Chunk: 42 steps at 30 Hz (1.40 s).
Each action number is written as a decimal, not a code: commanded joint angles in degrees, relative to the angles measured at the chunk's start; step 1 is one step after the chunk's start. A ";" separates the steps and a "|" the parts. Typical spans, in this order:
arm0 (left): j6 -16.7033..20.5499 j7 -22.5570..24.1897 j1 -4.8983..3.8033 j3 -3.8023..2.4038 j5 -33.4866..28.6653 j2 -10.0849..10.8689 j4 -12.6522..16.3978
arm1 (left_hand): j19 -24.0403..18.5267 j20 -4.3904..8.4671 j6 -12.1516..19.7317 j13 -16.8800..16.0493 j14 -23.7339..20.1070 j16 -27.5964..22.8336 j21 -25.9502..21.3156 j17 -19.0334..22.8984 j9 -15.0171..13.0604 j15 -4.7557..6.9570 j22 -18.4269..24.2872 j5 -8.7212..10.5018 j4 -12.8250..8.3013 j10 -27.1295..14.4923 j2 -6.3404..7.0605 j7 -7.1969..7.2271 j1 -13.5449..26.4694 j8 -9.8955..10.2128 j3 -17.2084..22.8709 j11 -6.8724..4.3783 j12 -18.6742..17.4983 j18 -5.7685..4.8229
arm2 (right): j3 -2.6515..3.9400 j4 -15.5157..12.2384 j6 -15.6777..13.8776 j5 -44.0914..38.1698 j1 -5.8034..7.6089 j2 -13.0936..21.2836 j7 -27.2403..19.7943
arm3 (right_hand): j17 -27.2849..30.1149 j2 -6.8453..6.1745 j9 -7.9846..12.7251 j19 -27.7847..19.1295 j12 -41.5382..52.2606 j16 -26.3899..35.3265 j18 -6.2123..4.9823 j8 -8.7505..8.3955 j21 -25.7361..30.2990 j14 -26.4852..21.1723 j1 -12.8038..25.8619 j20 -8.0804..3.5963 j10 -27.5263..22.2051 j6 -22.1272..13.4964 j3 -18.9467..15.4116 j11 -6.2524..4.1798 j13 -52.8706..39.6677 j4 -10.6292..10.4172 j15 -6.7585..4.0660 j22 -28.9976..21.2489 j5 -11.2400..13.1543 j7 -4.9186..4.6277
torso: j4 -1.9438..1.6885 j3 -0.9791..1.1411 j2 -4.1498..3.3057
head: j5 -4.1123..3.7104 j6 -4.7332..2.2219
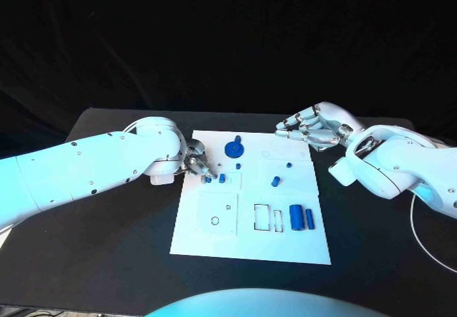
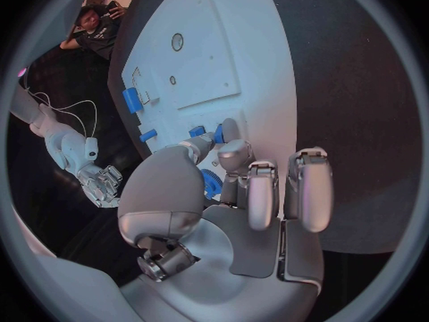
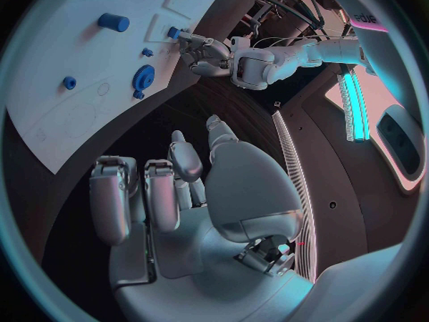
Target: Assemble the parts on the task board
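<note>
The white task board (image 1: 249, 246) lies in the middle of the table. My left hand (image 1: 195, 162) reaches over its left edge, thumb and a fingertip (image 2: 229, 132) poised above a small blue peg (image 1: 208, 178) that stands on the board. A second peg (image 1: 222, 177) stands right beside it. A blue gear-shaped part (image 1: 233, 148) lies further back, and another peg (image 1: 275, 179) sits toward the right. Two blue cylinders (image 1: 302, 217) lie side by side near the right edge. My right hand (image 1: 314, 125) hovers past the board's far right corner, fingers curled in on nothing.
The black table (image 1: 114, 251) surrounds the board on every side. A thin cable (image 1: 419, 228) runs along the table at the right, under my right arm. Outlined recesses (image 1: 267, 218) mark the board's near half.
</note>
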<state>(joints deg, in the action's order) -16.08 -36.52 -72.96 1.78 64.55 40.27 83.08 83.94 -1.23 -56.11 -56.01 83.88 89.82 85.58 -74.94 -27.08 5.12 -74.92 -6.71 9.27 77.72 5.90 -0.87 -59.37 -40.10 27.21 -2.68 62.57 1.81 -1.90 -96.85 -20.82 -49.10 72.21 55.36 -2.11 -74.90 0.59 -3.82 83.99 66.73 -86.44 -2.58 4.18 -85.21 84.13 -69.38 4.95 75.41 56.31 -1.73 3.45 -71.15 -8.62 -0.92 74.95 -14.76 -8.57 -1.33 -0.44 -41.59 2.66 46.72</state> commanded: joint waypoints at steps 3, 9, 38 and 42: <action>-0.21 -0.98 0.20 0.12 -0.04 0.27 -0.07 | 3.61 0.24 -0.84 -0.30 6.12 0.18 0.34 -15.06 0.21 0.29 -10.68 0.43 1.63 0.59 0.78 -0.28 2.92 0.22 -3.65 0.09 0.47 -0.51 | 0.00 -0.06 0.76 -0.13 -0.03 0.02 -0.46 | -8.37 0.62 -0.10 0.88 -0.19 0.27 0.30 0.34 0.27 4.37 -0.35 0.27 -0.42 0.40 -0.66 0.07 0.18 -0.08 0.11 4.59 -0.29 0.20 | 0.03 -0.07 0.01 | -0.07 -0.10; 1.69 -0.50 0.14 0.01 0.03 1.04 0.64 | 3.78 0.38 -1.27 -0.61 6.12 0.18 0.57 -15.06 0.51 0.49 -11.00 0.48 3.84 0.85 1.27 -0.01 4.50 0.34 -10.41 -0.09 0.59 -0.58 | 0.00 -0.02 0.85 -0.13 -0.03 0.07 -0.44 | -8.33 0.62 -0.10 0.86 -0.22 0.29 0.29 0.34 0.29 4.36 -0.36 0.27 -0.44 0.39 -0.69 0.07 0.21 -0.09 0.11 4.55 -0.29 0.20 | 0.04 -0.09 -0.01 | -0.16 -0.08; 24.65 29.62 -0.06 0.34 -4.43 1.42 0.68 | -22.53 -5.13 12.50 29.77 -16.86 -38.11 -47.58 24.37 9.55 -5.55 29.16 -0.18 -1.36 -25.91 -2.32 -7.97 -23.68 12.91 -17.12 7.50 -32.95 8.42 | -0.04 0.12 1.07 -0.12 -0.04 0.59 -0.20 | -8.13 0.58 -0.10 0.80 -0.23 0.41 0.27 0.34 0.35 4.31 -0.55 0.27 -0.45 0.39 -0.82 0.06 0.24 -0.04 0.10 4.44 -0.28 0.20 | 0.02 -0.09 -0.02 | -1.03 -1.03; 27.44 35.11 0.34 0.79 2.30 0.04 0.11 | -20.48 -5.25 10.11 37.02 -16.82 -42.11 -50.10 29.59 13.94 -5.74 31.32 -0.25 -2.74 -24.03 -0.30 -7.30 -27.80 18.38 -14.00 7.85 -38.98 8.71 | -0.05 0.15 1.13 -0.12 -0.04 0.44 -0.21 | -8.17 0.60 -0.09 0.81 -0.22 0.39 0.27 0.34 0.34 4.32 -0.60 0.27 -0.45 0.39 -0.83 0.06 0.23 -0.02 0.10 4.46 -0.29 0.20 | 0.08 -0.03 -0.05 | -1.15 -1.21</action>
<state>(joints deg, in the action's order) 7.02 -11.28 -72.70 2.59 59.64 40.53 83.30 63.11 -6.53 -45.78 -19.73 66.75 48.03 35.70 -45.80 -13.60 -0.51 -43.81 -7.21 6.63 53.31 5.55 -8.36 -86.53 -22.27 12.83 5.21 24.20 9.44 -1.94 -96.68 -20.50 -49.08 72.20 55.89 -2.05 -74.93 0.96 -3.82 83.99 66.73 -86.22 -2.58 4.18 -85.21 84.13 -69.76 4.95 75.41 56.31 -2.13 3.45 -70.96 -8.69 -0.92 74.92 -14.76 -8.57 -1.33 -0.50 -41.59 1.61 45.63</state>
